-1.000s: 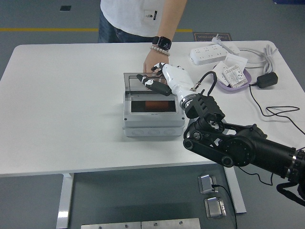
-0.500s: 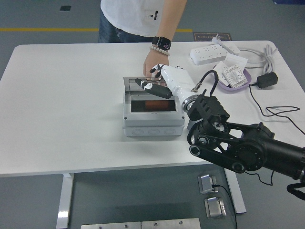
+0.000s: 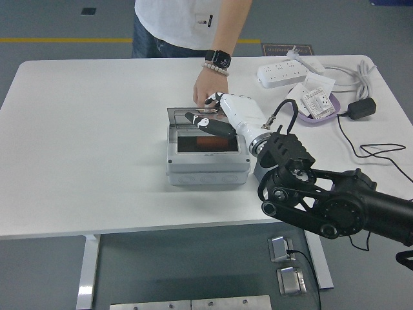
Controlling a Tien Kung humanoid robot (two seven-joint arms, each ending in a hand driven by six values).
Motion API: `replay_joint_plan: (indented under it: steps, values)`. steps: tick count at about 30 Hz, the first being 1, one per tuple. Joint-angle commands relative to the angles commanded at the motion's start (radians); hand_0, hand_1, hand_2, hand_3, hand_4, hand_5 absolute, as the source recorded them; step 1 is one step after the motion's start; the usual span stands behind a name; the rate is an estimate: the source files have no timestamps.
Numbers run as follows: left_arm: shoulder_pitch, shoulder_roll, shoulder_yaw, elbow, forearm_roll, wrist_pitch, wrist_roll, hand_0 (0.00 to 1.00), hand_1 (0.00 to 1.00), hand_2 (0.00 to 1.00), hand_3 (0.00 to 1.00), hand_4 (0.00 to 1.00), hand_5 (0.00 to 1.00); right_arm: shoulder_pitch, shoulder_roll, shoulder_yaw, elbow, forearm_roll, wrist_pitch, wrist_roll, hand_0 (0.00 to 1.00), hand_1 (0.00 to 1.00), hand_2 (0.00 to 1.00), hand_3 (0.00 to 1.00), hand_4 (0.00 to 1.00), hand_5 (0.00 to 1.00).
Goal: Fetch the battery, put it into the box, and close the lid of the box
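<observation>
Table [image 3: 84, 148]: white, bears grey box [image 3: 208, 161].
Battery [image 3: 205, 143]: apparently inside, below right hand [image 3: 216, 116].
Hand: fingers extended, gripping nothing, pressing lid [image 3: 187, 117].
Remaining: lid unclosed.

Even, bright light is falling from overhead — the white worktop [image 3: 90, 148] is reading almost washed out, with little surface detail. Shadows are staying soft and short: a faint one is lying under the grey box [image 3: 206, 169], and a darker band is sitting beneath the worktop's near edge. The box's clear lid [image 3: 187, 117] is catching a dull sheen. Focus is holding sharp across the frame — straight edges are bowing only slightly toward the corners.
</observation>
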State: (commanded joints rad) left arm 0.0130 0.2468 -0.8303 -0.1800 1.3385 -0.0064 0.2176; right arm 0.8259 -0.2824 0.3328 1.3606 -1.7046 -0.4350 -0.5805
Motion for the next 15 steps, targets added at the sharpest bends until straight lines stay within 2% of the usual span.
replay_joint_plan:
  steps: [8, 15]
  values:
    - [0.004, 0.002, -0.002, 0.0, 0.001, 0.0, 0.001, 0.631, 0.706, 0.628, 0.602, 0.604, 0.485, -0.031, -0.054, 0.026, 0.07, 0.007, 0.009, -0.015, 0.795, 0.687, 0.689, 0.761, 0.875, 0.998]
    - [0.008, 0.001, -0.007, 0.0, 0.005, -0.001, 0.005, 0.631, 0.707, 0.628, 0.602, 0.603, 0.485, -0.051, -0.087, 0.049, 0.134, 0.09, -0.005, 0.004, 0.794, 0.686, 0.688, 0.761, 0.873, 0.998]
